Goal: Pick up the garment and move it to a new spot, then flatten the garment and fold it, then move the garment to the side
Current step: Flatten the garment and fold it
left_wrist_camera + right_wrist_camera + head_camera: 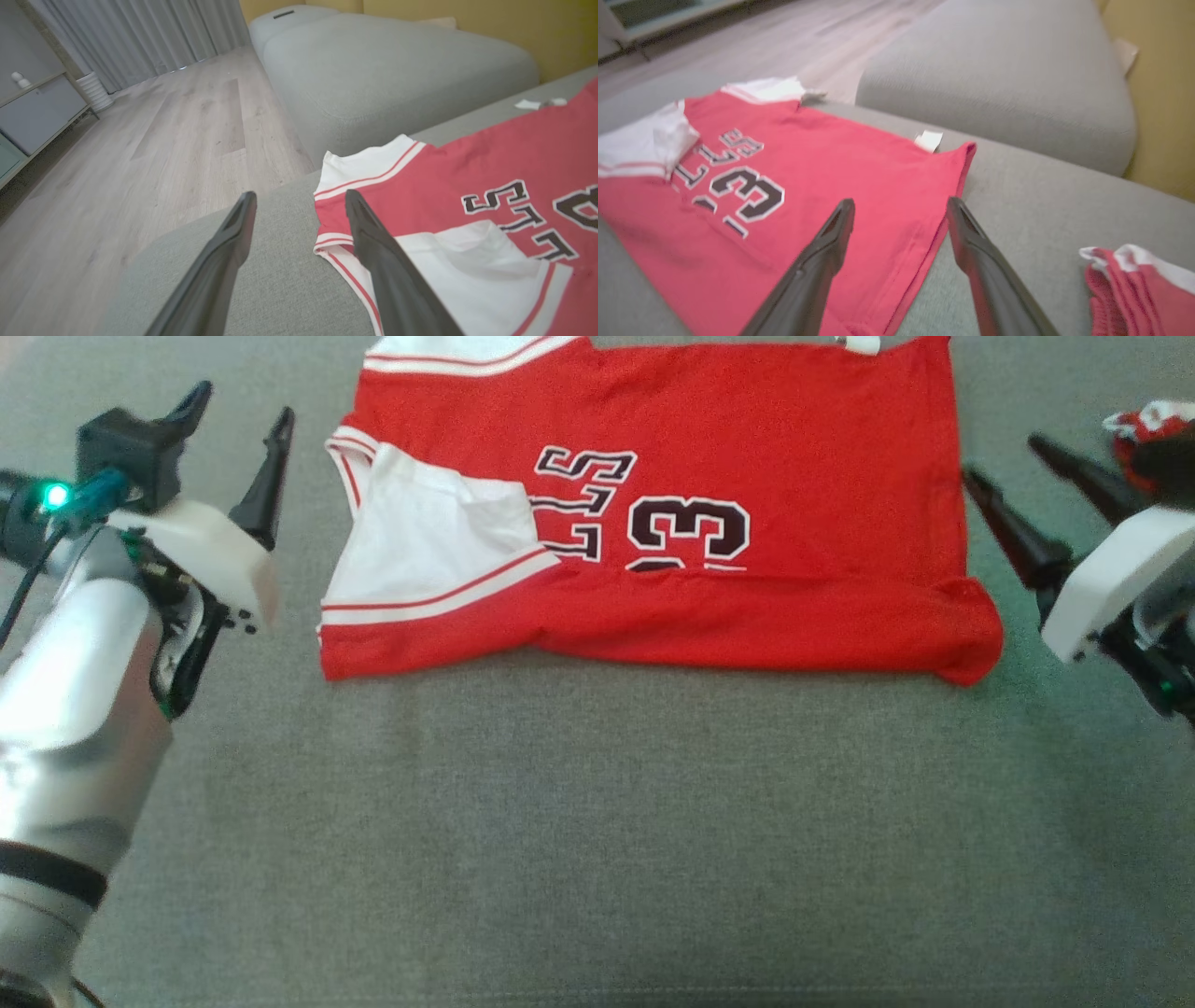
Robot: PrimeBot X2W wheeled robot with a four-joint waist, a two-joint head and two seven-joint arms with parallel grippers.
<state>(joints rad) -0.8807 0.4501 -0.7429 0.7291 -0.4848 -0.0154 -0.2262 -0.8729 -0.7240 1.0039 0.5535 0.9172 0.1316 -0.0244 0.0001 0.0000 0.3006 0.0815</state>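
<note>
My left gripper sits at the upper left of the head view, its two fingers spread apart with nothing between them. My right gripper, at the upper right, is spread and empty as well.

The red garment lies between them on the grey cushion, in the upper middle of the frame, touching neither. The frame cuts off its top edge. A fold of red cloth along its near side covers the lower part of the print, so I can read only "LLS" and a "3". A white sleeve lies over the left end of the lettering.

In my left wrist view one finger crosses in front of the sleeve hem and hides part of it. My right wrist view is blurred. A small white tag pokes out at the garment's far edge. A second red-and-white cloth is bunched at the lower right, cut off by the frame, and I cannot tell what it is.
</note>
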